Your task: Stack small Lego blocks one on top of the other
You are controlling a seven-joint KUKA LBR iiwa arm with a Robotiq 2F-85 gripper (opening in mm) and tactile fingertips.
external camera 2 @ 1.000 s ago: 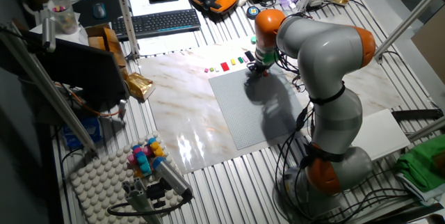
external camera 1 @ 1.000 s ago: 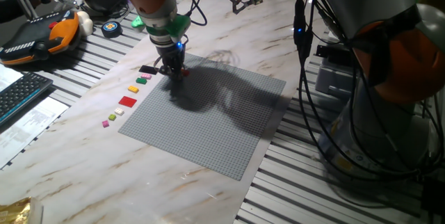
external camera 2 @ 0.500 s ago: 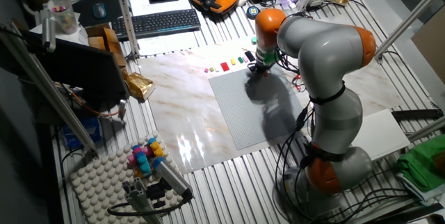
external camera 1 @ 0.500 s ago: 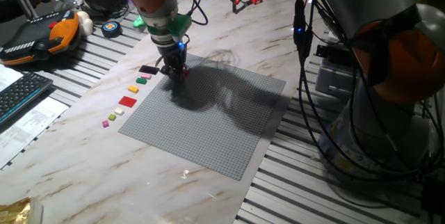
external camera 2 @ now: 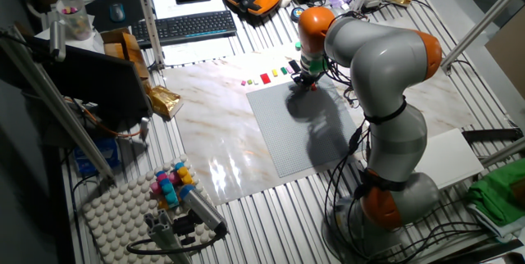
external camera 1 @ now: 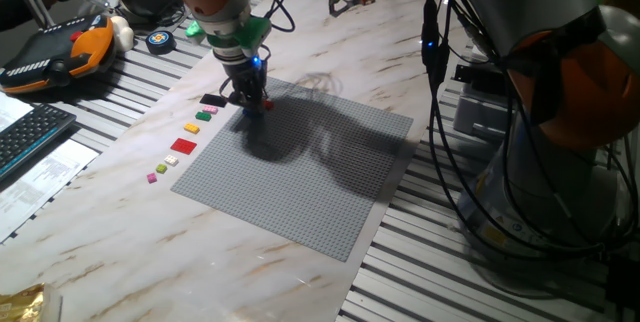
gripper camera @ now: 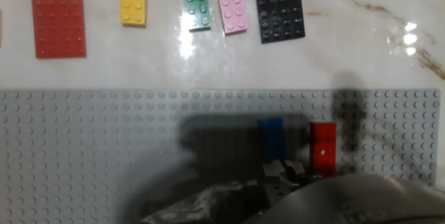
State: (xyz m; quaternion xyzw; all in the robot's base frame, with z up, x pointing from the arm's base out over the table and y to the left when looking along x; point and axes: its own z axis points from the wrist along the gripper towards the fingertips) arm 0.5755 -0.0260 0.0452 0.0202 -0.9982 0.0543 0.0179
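Hand view: blue brick [gripper camera: 272,132] beside red brick [gripper camera: 322,149] on grey baseplate [gripper camera: 90,147]; hand's [external camera 1: 249,101] grip unclear, no legible writing.

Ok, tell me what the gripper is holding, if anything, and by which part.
It cannot be told. The gripper is down at the grey baseplate, right by the blue brick and the red brick, but its fingertips are blurred in the hand view and tiny in both fixed views.

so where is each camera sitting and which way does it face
One fixed view: low at the table edge, facing the grey studded baseplate; shows wrist, end effector, cables.
The other fixed view: high and farther off, looking down; shows the whole orange-and-grey arm.
Hand view: looks straight down on the small blue Lego brick beside the small red Lego brick; finger parts at the bottom.
All share the baseplate and the row of loose bricks.
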